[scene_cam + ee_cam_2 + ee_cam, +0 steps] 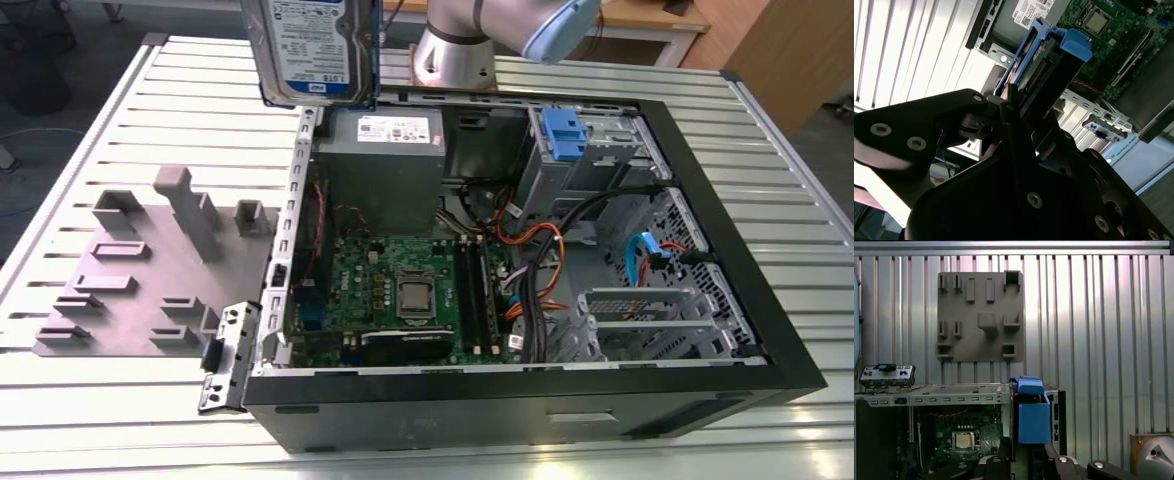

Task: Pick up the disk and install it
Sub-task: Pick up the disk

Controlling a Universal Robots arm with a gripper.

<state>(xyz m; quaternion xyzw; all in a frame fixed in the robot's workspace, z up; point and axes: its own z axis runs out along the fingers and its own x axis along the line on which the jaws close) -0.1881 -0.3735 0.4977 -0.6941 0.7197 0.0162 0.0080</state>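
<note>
The disk [314,50] hangs upright in the air at the exterior view's top, its white-and-blue label facing the camera, above the open computer case's [534,250] far left corner. In the second wrist view my gripper [1011,107] is shut on the disk [1046,65], whose blue carrier rails stick out beyond the black fingers [979,125], with the case below. In the first wrist view the disk's blue rail end [1033,412] stands up from the gripper body over the case wall.
The case lies open on a slatted metal table [107,400]. Inside are a grey power-supply box [380,135], the motherboard [400,290], cables and another blue drive carrier [561,135]. A grey fixture plate [147,270] lies at the exterior view's left. The arm's base [461,45] stands behind the case.
</note>
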